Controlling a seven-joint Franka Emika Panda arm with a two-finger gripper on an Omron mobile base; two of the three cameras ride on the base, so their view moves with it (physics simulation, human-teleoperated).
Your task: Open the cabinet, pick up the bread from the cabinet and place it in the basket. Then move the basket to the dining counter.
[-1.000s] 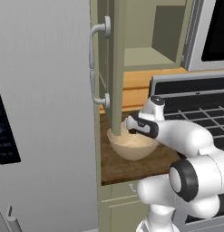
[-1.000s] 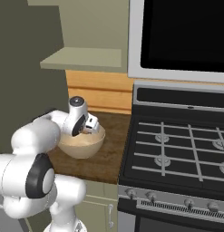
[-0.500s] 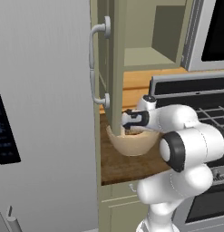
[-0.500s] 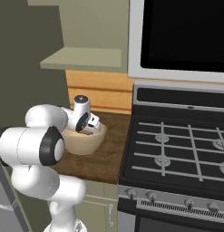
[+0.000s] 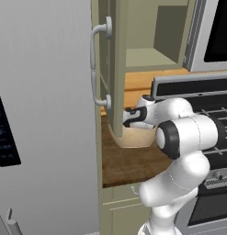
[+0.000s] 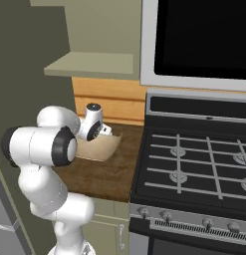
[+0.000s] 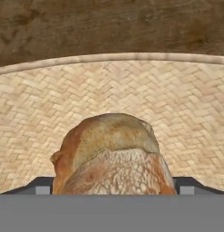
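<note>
— Two steps look done to us: the cabinet (image 5: 116, 69) door stands swung out, and the bread (image 7: 111, 156) is over the basket (image 7: 186, 118). We judge we are at the placing step.

— Where exactly is the loaf?

— In the hand view it sits between the gripper (image 7: 111, 185) fingers, with the woven inside of the basket all around it and the brown worktop (image 7: 109, 27) beyond the rim. Whether the loaf already rests on the basket floor, we cannot tell.

— And the gripper itself?

— Spread wide, a finger on each side of the loaf. The bread is broad, so wide jaws could be a grip on it or a release; we cannot say which, nor whether the pads touch the crust.

— Where is the basket?

— Tipped and lifted off the small worktop (image 5: 128, 160), between the open cabinet door and the stove (image 6: 194, 164), with the gripper (image 5: 128, 118) reaching down into it. From the right, the basket (image 6: 97, 148) is partly behind the arm.

— Next move?

— We'd make sure the loaf is free, lift straight up clear of the rim, then take the basket by its wall for the carry to the dining counter.
</note>
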